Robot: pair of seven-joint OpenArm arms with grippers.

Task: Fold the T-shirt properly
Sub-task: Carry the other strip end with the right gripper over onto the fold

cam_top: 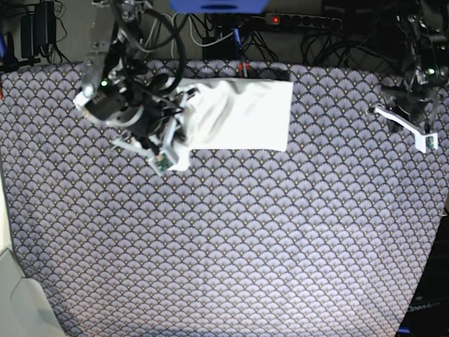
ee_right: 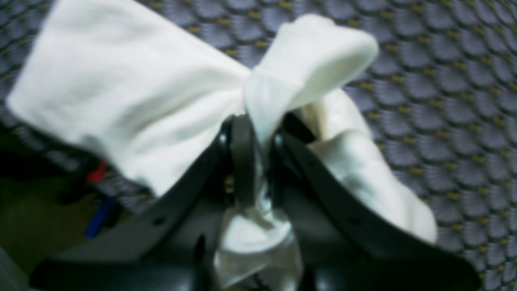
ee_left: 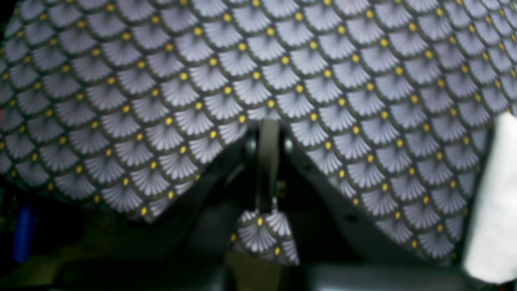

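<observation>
T-shirt (cam_top: 238, 116) fabric, plain white with no print showing, lies folded into a compact, roughly rectangular shape near the far edge of the table, a little toward the far-left corner as the base view frames it. Its right and near edges run fairly straight, while its left end is bunched and lifted off the patterned tablecloth (cam_top: 231, 246), a grey fan-scale print dotted with yellow that covers the whole surface. The right gripper (ee_right: 258, 133) has its dark fingers (ee_right: 242, 153) pressed together on a gathered pinch of that white cloth; in the right wrist view the fabric squeezes up between them and fans out to either side, one fold spreading wide to the left and another curling over to the right, with more cloth hanging below the jaws. In the base view the right arm sits over the shirt's left end, close to the far-left corner. The left gripper (ee_left: 264, 161) is well apart from the shirt, out by the far-right edge of the surface; its fingers are closed on nothing, and beneath them the left wrist view shows only tablecloth, with a strip of white at that view's right edge. A power strip (cam_top: 302, 21) and tangled cables (cam_top: 210, 31) lie beyond the far edge.
</observation>
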